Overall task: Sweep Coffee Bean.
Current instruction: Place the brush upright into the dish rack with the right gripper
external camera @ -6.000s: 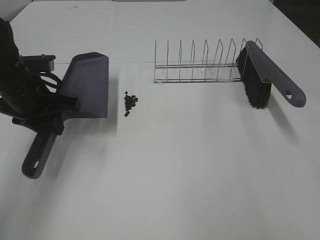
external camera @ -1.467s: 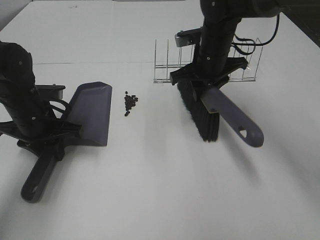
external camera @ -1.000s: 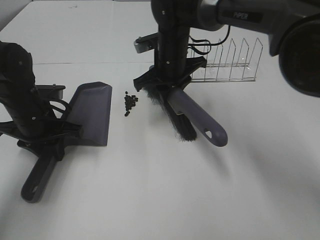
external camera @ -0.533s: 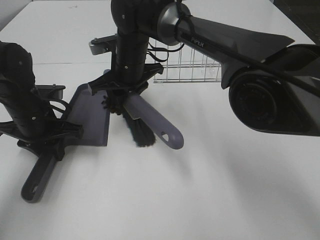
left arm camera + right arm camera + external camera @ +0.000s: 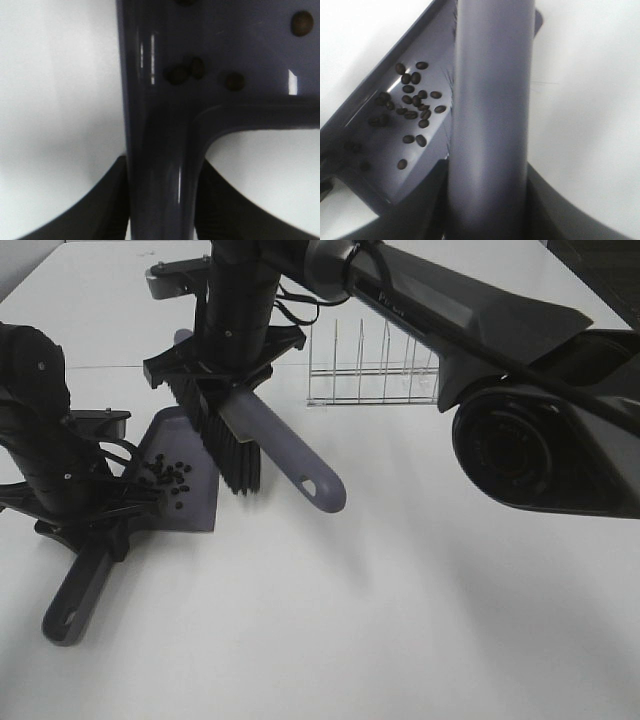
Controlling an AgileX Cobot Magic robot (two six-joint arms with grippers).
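Note:
The coffee beans [image 5: 166, 476] lie scattered inside the grey dustpan [image 5: 196, 502]; they also show in the left wrist view [image 5: 178, 75] and the right wrist view [image 5: 413, 104]. My left gripper [image 5: 98, 517] is shut on the dustpan handle [image 5: 161, 150], and the pan rests flat on the table. My right gripper [image 5: 225, 362] has reached across to the left and is shut on the grey brush [image 5: 262, 435]. Its black bristles [image 5: 228, 452] are lifted above the pan's open edge. The brush handle [image 5: 490, 100] fills the right wrist view, over the dustpan [image 5: 380, 170].
A wire dish rack [image 5: 372, 370] stands behind on the white table [image 5: 420, 620]. The right arm [image 5: 470, 320] stretches across from the right over the rack. The brush's handle end [image 5: 318, 487] points toward the table's middle.
The right gripper carried the brush left from the rack and swept the beans off the table into the dustpan. The left gripper and dustpan stayed still over the last second.

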